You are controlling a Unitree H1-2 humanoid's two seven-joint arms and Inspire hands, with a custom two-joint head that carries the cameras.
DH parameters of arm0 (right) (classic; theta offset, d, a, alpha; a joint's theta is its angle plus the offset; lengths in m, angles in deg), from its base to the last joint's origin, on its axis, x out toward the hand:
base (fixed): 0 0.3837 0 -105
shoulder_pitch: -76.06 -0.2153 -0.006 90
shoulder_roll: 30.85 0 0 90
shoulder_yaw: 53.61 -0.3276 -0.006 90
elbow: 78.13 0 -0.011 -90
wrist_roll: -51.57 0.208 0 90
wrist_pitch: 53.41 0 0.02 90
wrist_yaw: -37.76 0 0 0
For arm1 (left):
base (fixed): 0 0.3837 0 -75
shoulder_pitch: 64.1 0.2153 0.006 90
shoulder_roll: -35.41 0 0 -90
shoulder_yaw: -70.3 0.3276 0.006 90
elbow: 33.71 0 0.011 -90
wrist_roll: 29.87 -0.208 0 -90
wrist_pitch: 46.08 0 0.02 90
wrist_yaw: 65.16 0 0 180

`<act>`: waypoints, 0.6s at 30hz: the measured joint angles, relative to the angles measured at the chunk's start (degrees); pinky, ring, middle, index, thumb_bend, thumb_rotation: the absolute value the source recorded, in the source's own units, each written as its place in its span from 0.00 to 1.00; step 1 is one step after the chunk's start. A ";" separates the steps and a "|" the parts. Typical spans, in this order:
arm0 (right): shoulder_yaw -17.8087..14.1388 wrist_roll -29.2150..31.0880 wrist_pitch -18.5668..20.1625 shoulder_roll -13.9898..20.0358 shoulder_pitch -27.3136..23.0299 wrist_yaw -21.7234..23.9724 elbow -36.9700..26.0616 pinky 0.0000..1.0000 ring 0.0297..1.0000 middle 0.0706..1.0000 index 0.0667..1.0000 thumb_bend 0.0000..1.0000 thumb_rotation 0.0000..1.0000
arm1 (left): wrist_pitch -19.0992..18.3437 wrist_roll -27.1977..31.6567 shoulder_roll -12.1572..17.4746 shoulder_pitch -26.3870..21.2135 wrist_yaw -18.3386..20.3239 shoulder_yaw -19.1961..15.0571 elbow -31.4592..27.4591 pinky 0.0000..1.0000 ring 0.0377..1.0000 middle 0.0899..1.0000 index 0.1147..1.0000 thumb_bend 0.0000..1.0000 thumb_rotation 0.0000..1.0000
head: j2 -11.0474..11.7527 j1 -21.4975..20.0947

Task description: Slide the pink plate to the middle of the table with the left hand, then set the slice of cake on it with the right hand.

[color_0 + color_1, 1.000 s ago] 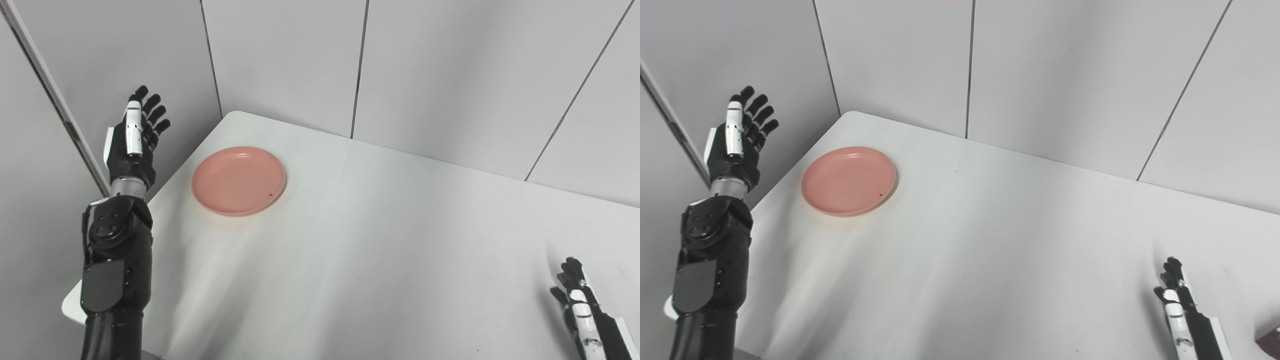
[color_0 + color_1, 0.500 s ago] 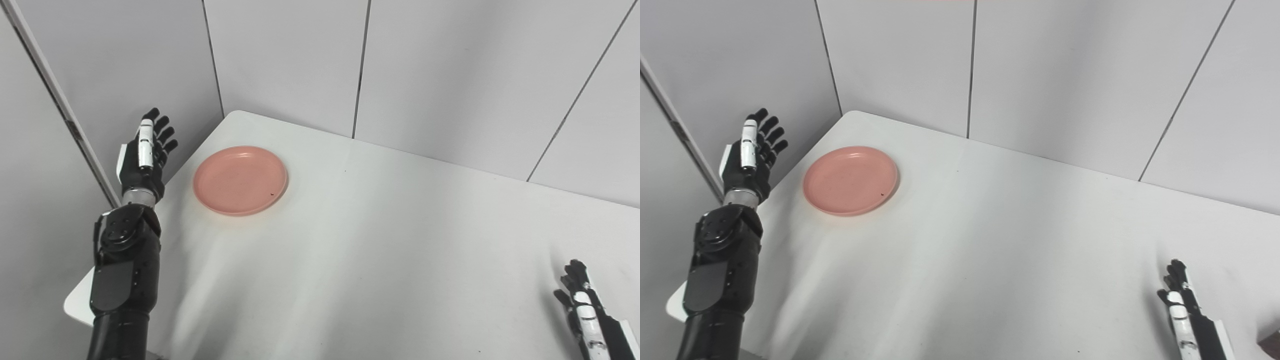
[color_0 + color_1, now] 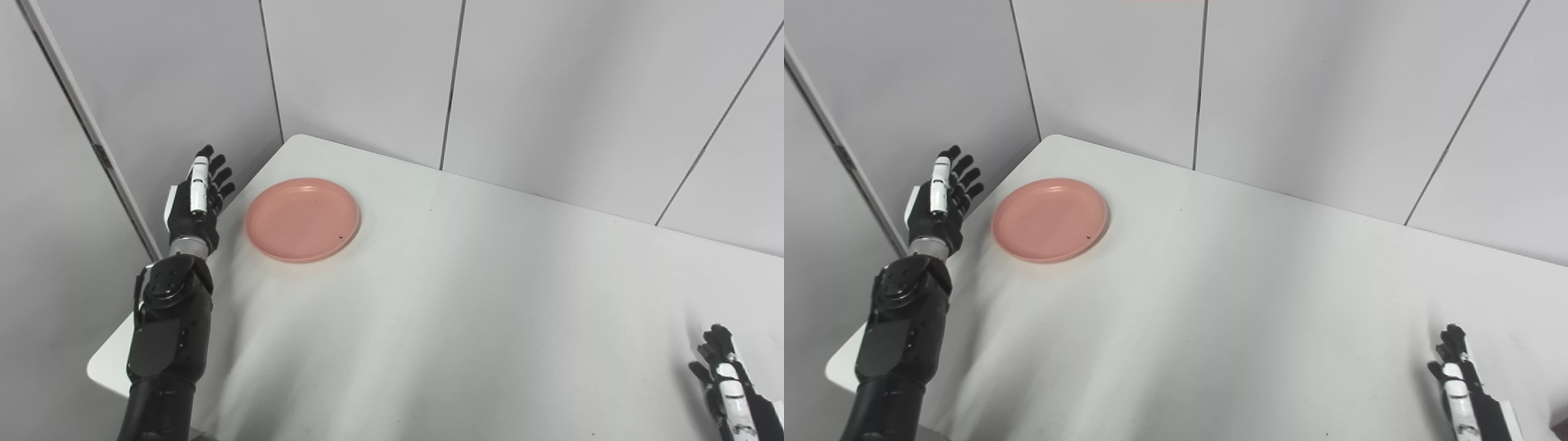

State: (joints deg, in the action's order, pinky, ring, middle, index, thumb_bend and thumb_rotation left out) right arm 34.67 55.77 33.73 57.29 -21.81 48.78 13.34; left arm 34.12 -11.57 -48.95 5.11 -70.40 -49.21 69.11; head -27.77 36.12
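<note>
Pink plate (image 3: 302,219): on white table (image 3: 465,306), 10 o'clock corner; left hand (image 3: 197,202): fingers spread, empty, at plate's 9 o'clock; right hand (image 3: 729,383): 5 o'clock, fingers extended, grasping nothing.

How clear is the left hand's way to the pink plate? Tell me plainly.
Probably clear, yes. The left hand is open, fingers apart and holding nothing, raised just off the table's left edge beside the pink plate. Nothing lies between them; hand and plate are not touching yet.

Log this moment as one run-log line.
left hand: open, beside plate, no contact | pink plate: far-left table corner, empty | right hand: open, near-right, idle | cake: not clearly visible
</note>
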 measured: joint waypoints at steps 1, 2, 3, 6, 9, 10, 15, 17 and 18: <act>0.01 -0.19 0.00 0.06 0.00 0.00 -0.01 1.00 1.00 1.00 0.99 0.23 1.00 | 0.01 0.09 -0.14 0.00 0.00 0.00 0.07 0.91 0.92 0.93 0.92 0.33 1.00 | -0.09 0.00; 0.01 -0.28 0.00 0.11 0.00 0.01 -0.01 1.00 1.00 1.00 0.99 0.23 1.00 | 0.07 0.30 -0.25 0.00 0.02 0.00 0.24 0.92 0.93 0.93 0.92 0.33 1.00 | -0.09 0.00; 0.03 -0.31 -0.01 0.15 0.00 0.02 0.00 1.00 1.00 1.00 0.99 0.24 1.00 | 0.25 0.82 -0.33 0.00 0.04 -0.02 0.68 0.93 0.93 0.93 0.92 0.33 1.00 | -0.17 0.00; 0.02 -0.31 0.00 0.23 0.01 0.03 -0.06 1.00 1.00 1.00 0.99 0.24 1.00 | 0.55 1.25 -0.81 0.01 0.07 0.00 2.13 0.92 0.93 0.94 0.93 0.32 1.00 | -0.26 -0.09; 0.02 -0.41 0.40 0.31 0.14 0.03 -0.41 1.00 1.00 1.00 1.00 0.23 1.00 | 0.57 1.98 -1.73 0.04 0.07 0.03 2.85 0.92 0.93 0.94 0.92 0.32 1.00 | -0.26 -0.09; 0.02 -0.38 0.66 0.31 0.15 0.03 -0.56 1.00 1.00 1.00 1.00 0.22 1.00 | 1.04 2.02 -1.86 0.04 0.07 0.05 3.26 0.92 0.93 0.94 0.92 0.32 1.00 | -0.26 -0.09; -0.02 -0.22 1.08 0.39 0.28 0.02 -0.85 1.00 1.00 1.00 0.99 0.23 1.00 | 2.09 1.85 -1.81 0.03 -0.11 0.30 3.98 0.90 0.91 0.92 0.90 0.32 1.00 | -0.53 -0.09; -0.04 -0.02 1.47 0.39 0.31 0.03 -1.03 1.00 1.00 1.00 1.00 0.24 1.00 | 2.10 1.75 -1.81 0.02 -0.51 0.36 3.99 0.89 0.91 0.92 0.90 0.32 1.00 | -0.70 -0.17; -0.06 0.24 1.83 0.39 0.32 0.03 -1.24 1.00 1.00 1.00 1.00 0.24 1.00 | 2.10 1.76 -1.81 0.02 -0.55 0.36 4.01 0.89 0.91 0.92 0.91 0.31 1.00 | -0.70 -0.18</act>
State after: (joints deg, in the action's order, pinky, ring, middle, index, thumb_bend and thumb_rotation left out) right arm 34.61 56.01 35.56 57.68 -21.49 48.82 12.10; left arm 36.22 -9.81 -50.76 5.12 -70.96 -48.85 73.12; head -28.48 35.95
